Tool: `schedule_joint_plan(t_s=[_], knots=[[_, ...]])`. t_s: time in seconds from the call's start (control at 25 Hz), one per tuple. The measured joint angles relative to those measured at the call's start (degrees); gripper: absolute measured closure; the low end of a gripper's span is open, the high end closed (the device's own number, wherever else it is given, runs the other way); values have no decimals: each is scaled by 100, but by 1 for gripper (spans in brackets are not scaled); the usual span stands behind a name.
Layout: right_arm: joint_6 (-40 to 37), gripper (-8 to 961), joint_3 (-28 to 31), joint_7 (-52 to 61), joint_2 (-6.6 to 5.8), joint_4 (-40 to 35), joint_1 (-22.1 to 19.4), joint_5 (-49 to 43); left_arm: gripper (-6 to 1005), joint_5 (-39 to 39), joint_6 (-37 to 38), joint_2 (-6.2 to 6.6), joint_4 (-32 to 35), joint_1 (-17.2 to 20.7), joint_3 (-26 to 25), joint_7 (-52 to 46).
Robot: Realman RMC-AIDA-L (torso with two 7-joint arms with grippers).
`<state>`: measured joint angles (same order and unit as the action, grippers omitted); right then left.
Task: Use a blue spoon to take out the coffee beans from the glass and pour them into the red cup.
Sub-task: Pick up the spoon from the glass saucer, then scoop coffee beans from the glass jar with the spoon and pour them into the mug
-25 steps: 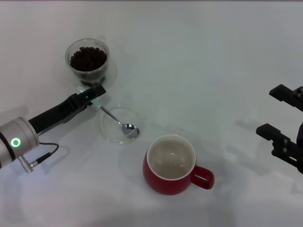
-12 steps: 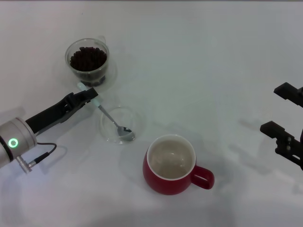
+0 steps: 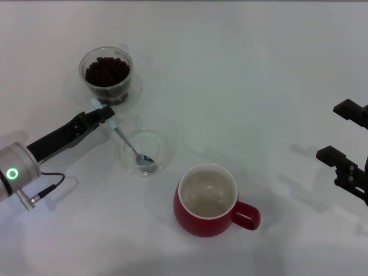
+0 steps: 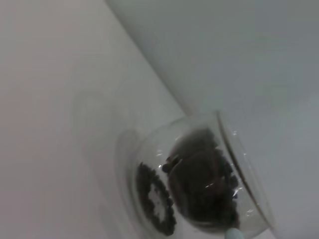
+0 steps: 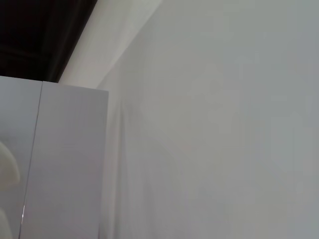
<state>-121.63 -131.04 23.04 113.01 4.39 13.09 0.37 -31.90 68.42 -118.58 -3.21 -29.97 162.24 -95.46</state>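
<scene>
My left gripper [image 3: 103,114] is shut on the pale blue handle of the blue spoon [image 3: 127,142]. The spoon slants down, its silver bowl over the flat clear saucer [image 3: 144,153]. The glass [image 3: 107,73] full of dark coffee beans [image 3: 106,71] stands just behind the gripper. The left wrist view shows the glass [image 4: 199,184] and beans [image 4: 204,186] close up, with the spoon's handle tip [image 4: 232,233] at the edge. The red cup [image 3: 210,200] stands empty at the front centre, handle to the right. My right gripper [image 3: 345,146] is open and parked at the right edge.
Everything stands on a white table [image 3: 241,86]. The saucer lies between the glass and the red cup. The right wrist view shows pale surfaces [image 5: 199,124] and a dark area at the top left.
My left gripper has drawn back to the left with the spoon. The spoon's bowl has slid from the saucer's right side to its middle. The right arm has barely moved.
</scene>
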Motion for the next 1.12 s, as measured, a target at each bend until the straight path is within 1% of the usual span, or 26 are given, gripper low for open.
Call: schedule_joint_plan(t_s=[0.12,0.24,0.48,0.56,0.64,0.72,0.92,1.0,1.04,1.08,1.12], knots=[[0,252,-3,-1,0,0,24,0,877,-193,225,-4,0,71,0,318],[1,252,-20,-2,0,-1,47,0,877,-416,694,5,-96,160,1,613],[-1,252,-41,-25,0,-7,92,-28,877,-838,1910,17,-684,231,2,858],[-7,252,-51,-61,2,-10,98,-42,877,-1003,2234,39,-900,239,19,938],[-50,252,-59,-118,10,-24,98,-50,877,-1163,2479,94,-1111,239,39,1006],[-109,252,-62,-155,19,-45,98,-52,877,-1347,2705,188,-1329,228,42,1047],[-149,252,-69,-141,26,-124,97,-57,877,-1747,2782,419,-1552,151,50,1076],[-150,252,-70,-138,27,-167,97,-62,877,-1845,2723,471,-1594,42,51,1063],[-150,252,-70,-137,27,-186,95,-64,877,-1901,2600,495,-1647,-84,51,1049],[-151,252,-70,-135,27,-210,92,-64,878,-1910,2467,500,-1694,-178,55,1014],[-153,252,-70,-133,27,-233,90,-64,878,-1910,2467,500,-1694,-178,55,1014]])
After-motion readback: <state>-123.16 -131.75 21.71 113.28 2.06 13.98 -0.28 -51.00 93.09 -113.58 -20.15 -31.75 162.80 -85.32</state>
